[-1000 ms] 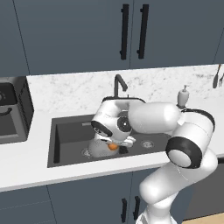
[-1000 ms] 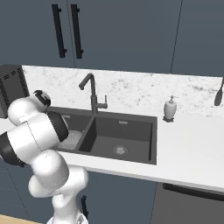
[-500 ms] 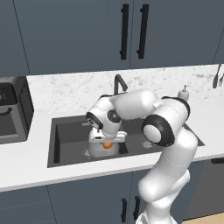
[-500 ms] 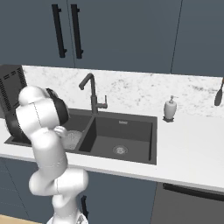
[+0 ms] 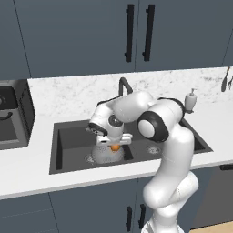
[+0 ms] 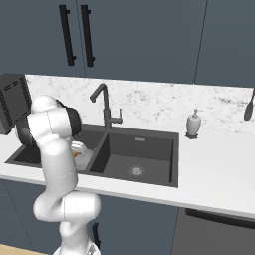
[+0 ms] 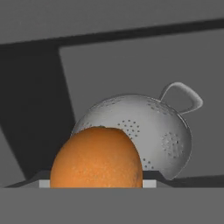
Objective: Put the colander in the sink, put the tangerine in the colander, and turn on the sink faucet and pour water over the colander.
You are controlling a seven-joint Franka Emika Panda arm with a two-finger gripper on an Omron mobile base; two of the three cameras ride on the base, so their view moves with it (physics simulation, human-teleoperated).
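Left base view: the white arm is seen bent down over the left basin of the sink (image 5: 68, 136), with the gripper (image 5: 115, 144) lowered just above the colander (image 5: 105, 155). The tangerine (image 5: 115, 147) is seen at the fingertips, a small orange spot directly over the colander's rim. The colander is set on the floor of the left basin, near the divider between the two basins. The sink faucet (image 5: 124, 85) is partly hidden behind the arm's upper link; its curved spout shows above the arm. A soap dispenser (image 5: 190, 101) is placed on the countertop (image 5: 27, 173) to the right, well apart from the gripper. In the right base view, the sink (image 6: 144, 149) is seen with its right basin bare apart from a round drain, the sink faucet (image 6: 104, 105) is standing upright at the back edge, and the colander (image 6: 84, 154) is mostly covered by the arm. In the hand view, the tangerine (image 7: 96, 159) is held close at the bottom between the fingers, which appear clamped on it, though the fingertips themselves are largely hidden by the fruit. Behind it the colander (image 7: 148, 131) is seen lying tipped, dome side showing, with one loop handle raised to the upper right.
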